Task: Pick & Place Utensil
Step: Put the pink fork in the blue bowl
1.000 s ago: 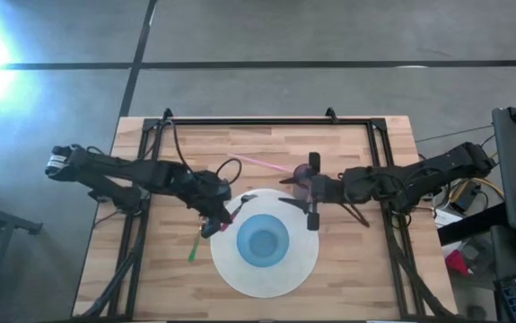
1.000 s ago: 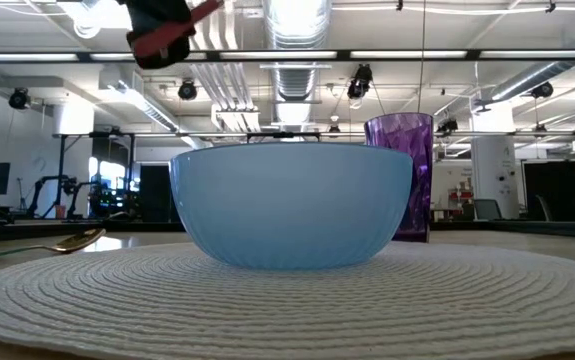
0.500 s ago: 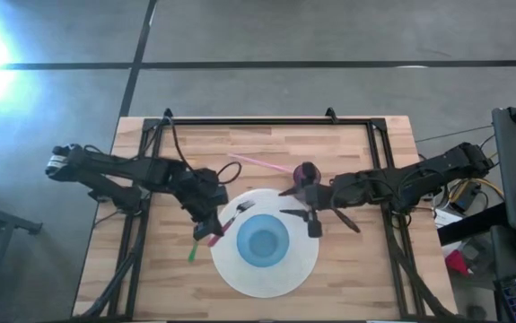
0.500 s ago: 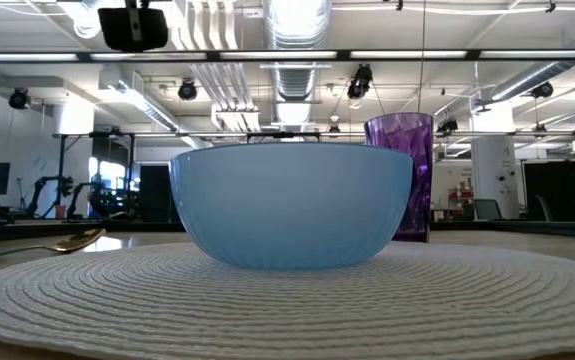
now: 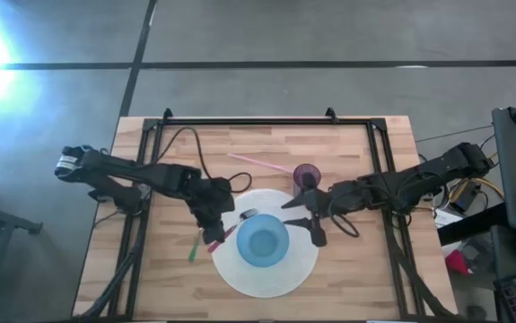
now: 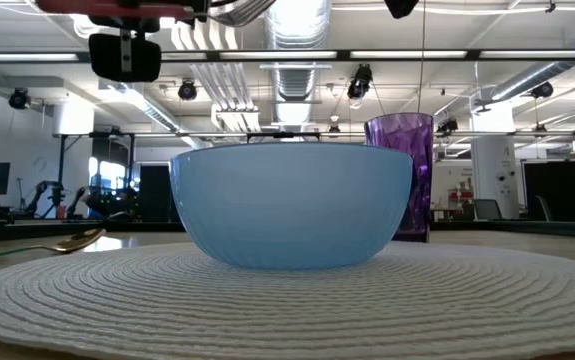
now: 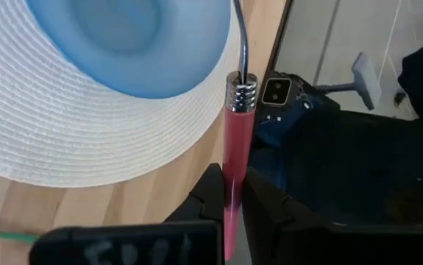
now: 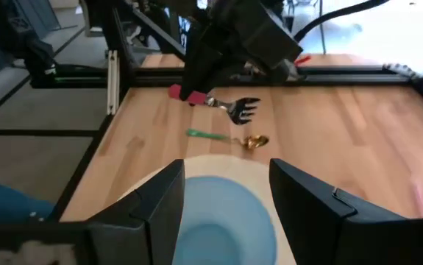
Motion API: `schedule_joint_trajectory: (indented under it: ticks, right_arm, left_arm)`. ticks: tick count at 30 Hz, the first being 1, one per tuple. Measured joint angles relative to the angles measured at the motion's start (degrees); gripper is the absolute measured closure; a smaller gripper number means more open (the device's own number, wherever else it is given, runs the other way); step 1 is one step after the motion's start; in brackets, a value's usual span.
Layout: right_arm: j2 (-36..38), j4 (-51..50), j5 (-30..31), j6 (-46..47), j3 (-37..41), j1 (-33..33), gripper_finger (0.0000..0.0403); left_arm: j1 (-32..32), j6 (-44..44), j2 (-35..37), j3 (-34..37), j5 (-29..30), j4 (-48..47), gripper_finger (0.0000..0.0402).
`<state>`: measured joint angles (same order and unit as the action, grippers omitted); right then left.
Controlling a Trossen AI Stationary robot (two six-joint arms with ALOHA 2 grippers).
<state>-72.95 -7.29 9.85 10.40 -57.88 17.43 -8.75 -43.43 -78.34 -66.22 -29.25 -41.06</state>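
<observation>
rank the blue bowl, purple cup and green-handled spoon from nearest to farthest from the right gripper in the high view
1. purple cup, just behind the right gripper.
2. blue bowl, on the placemat toward the left arm; nearly tied with the cup.
3. green-handled spoon, beyond the bowl, off the placemat's left edge.

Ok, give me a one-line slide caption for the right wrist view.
Left gripper holds a pink-handled fork above the table, beyond the blue bowl.

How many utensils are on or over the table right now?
2. A red-handled fork held in the left end effector, above the mat's edge by the bowl; a green-handled spoon lying on the wood left of the mat. More may be hidden.
</observation>
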Motion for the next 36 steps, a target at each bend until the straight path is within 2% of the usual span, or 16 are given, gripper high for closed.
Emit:
schedule_joint_trajectory:
  ticks: [6, 14, 23, 36]
  right_arm:
    - [0.0, 0.1, 0.1, 1.7, 0.7, 1.7, 0.0213]
    - [0.0, 0.2, 0.2, 1.3, 0.8, 3.7, 0.022]
    - [0.0, -4.2, 0.2, -2.3, 1.1, 5.4, 0.0223]
    - [0.0, -7.7, 0.2, -4.8, 1.2, 5.3, 0.0226]
  left_arm:
    - [0.0, -2.2, -3.5, 0.0, -4.9, -0.1, 0.0382]
    - [-0.3, -10.3, -8.5, 0.0, -13.0, 0.8, 0.0382]
    - [-0.1, -21.0, -13.2, 0.0, -22.7, 8.4, 0.0382]
    - [2.8, -30.7, -17.5, 0.0, -25.0, 14.7, 0.0378]
